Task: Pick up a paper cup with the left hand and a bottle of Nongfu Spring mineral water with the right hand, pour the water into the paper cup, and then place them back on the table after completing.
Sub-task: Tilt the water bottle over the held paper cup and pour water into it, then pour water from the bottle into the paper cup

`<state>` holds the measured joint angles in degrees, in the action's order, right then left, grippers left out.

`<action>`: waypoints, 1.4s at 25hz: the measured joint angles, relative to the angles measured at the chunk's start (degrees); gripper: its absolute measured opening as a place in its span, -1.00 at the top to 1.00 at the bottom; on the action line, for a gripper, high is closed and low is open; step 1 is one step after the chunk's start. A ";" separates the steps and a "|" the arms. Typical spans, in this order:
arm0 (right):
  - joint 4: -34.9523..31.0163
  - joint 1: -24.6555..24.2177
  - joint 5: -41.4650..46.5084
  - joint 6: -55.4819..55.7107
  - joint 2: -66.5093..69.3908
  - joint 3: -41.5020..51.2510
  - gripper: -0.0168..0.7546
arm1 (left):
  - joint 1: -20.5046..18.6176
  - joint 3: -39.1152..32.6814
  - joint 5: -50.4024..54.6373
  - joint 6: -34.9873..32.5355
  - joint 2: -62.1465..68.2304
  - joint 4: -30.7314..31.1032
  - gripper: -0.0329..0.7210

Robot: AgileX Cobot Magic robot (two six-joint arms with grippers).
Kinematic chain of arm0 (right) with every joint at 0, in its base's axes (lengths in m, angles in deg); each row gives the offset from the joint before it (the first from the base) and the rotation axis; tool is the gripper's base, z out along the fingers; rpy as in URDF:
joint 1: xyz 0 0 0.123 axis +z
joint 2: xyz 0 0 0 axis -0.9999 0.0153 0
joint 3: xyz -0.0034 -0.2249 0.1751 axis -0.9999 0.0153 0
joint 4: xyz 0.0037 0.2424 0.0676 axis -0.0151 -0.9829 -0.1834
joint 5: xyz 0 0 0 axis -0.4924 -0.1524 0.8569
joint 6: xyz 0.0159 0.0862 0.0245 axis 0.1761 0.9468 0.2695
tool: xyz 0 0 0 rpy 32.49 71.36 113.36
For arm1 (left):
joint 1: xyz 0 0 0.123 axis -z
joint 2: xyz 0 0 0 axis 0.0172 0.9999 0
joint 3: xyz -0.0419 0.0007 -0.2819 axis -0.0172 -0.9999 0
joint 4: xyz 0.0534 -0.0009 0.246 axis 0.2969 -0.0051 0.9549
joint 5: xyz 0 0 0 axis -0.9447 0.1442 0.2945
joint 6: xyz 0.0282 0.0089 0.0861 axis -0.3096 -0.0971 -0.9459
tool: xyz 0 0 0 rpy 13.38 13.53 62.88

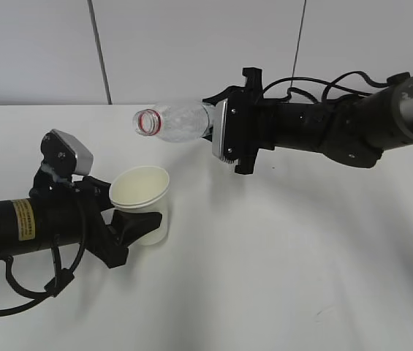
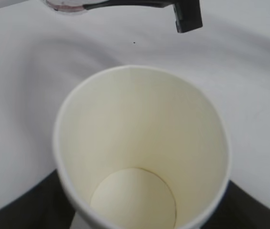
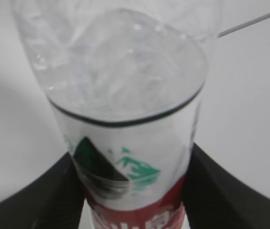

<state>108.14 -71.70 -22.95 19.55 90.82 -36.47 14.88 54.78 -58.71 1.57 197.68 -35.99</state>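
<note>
Our right hand has its jaws closed on the labelled body of the bottle, one black finger pressing each side of the red and white label in the right wrist view, so the grip looks firm. The bottle lies roughly level out in front of those jaws, its uncapped, red-ringed mouth pointing away from them toward the other arm. Our left hand has its jaws closed around the wall of the paper cup, which stands upright with its open rim above the fingers; whether its base rests on the table or hangs just off it we cannot tell. From the left wrist view the cup's inside looks dry, and no water is visible running from the bottle, so we judge the pour has not reached the cup yet. The mouth sits above and beyond the cup's rim, near but not clearly over the opening. To do this step well we should bring the mouth over the middle of the cup before dipping it further, tilt slowly so that the flow starts thin, and keep the cup level. A light paper cup can buckle under a hard squeeze, so the left grip should not tighten.
</note>
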 joint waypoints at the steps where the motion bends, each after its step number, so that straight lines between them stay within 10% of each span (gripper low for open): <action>1: 0.00 0.00 0.00 -0.71 0.00 -0.09 -0.13 | 0.00 0.00 -0.14 0.00 0.00 0.00 -0.26; 35: -4.75 0.00 -4.81 -25.96 0.00 -0.22 -0.12 | 0.00 0.02 -0.03 0.04 0.13 2.82 -0.26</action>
<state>103.39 -71.70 -27.77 -6.41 90.82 -36.69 14.88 54.80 -58.74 1.62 197.81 -33.17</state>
